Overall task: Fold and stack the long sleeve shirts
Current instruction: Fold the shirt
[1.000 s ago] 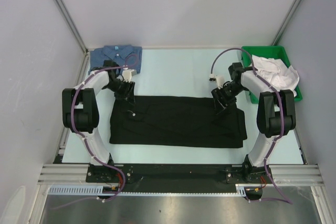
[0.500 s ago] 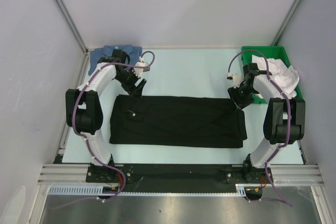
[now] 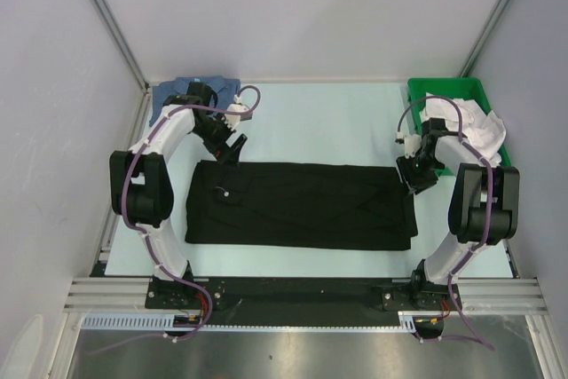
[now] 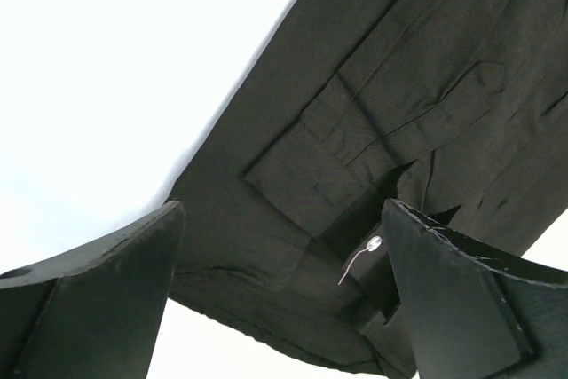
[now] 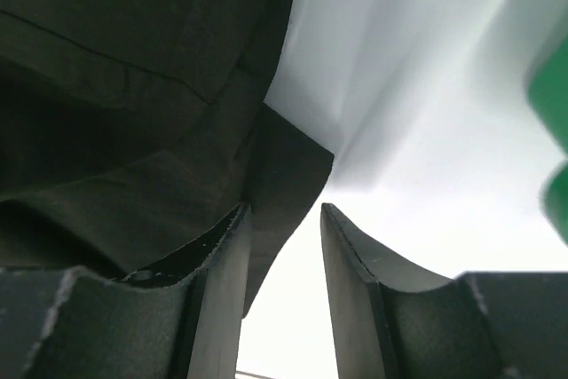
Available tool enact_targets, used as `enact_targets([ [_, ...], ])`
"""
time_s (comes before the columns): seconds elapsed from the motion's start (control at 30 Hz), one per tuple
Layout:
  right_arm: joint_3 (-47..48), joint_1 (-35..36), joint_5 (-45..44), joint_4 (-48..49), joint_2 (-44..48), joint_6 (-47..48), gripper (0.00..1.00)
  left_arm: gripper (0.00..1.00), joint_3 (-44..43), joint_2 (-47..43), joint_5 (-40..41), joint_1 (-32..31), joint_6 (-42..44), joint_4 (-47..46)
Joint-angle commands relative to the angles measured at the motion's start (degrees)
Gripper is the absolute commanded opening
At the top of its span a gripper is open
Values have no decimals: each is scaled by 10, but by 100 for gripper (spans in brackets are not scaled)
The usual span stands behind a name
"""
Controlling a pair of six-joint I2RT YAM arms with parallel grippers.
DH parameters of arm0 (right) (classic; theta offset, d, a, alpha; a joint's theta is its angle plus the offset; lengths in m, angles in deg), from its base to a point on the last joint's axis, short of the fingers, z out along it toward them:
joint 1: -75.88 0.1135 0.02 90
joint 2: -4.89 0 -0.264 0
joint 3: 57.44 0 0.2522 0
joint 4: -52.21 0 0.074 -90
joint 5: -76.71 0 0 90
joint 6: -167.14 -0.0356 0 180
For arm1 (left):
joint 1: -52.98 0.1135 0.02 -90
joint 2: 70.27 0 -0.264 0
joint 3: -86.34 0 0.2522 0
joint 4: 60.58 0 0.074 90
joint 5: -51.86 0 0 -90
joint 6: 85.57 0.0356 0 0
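A large black long sleeve shirt (image 3: 297, 206) lies flat as a long folded rectangle across the middle of the table. A blue long sleeve shirt (image 3: 177, 92) sits folded at the far left corner, partly behind the left arm. My left gripper (image 3: 232, 146) hovers over the black shirt's far left corner with its jaws wide apart and nothing in them. In the left wrist view (image 4: 284, 299) the black shirt (image 4: 399, 86) and a pale button (image 4: 374, 243) lie below. My right gripper (image 3: 415, 175) is at the far right corner, jaws narrowly apart (image 5: 284, 219), the black shirt's corner (image 5: 293, 161) just past the tips.
A green bin (image 3: 493, 104) holding crumpled white cloth (image 3: 466, 122) stands at the far right, close behind the right arm. Its green edge (image 5: 555, 95) shows in the right wrist view. Pale walls enclose the table on three sides.
My left gripper opened wide and drew back off the black shirt's far left corner. My right gripper slid right to the shirt's far right corner while its jaws narrowed.
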Motion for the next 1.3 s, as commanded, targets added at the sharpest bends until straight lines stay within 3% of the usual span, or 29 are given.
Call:
enact_targets([
  [0.0,-26,-4,10,37,-12,14,42,99,4,-25,-1,3,14,-7],
  [0.2,-28,5,7,69,-51,4,36,99,6,-37,8,4,3,-22],
  [0.43,-14,6,4,66,-57,17,0,99,11,-37,-5,10,15,-15],
  [0.63,41,15,-7,64,-86,17,0,95,48,-38,-4,10,35,-27],
  [0.7,61,15,-7,42,-89,33,4,95,50,-35,2,11,33,-28],
  [0.73,65,12,-5,34,-84,39,16,95,49,-31,1,18,32,-29],
  [0.83,80,7,23,1,-49,61,34,95,33,-19,-6,38,24,-13],
  [1.03,103,12,104,-63,1,81,44,94,32,-20,-20,54,49,16],
  [1.13,93,23,96,-63,-3,64,45,95,53,-24,-9,54,61,7],
  [1.27,75,22,62,-35,-21,44,43,95,20,-5,-2,54,53,5],
])
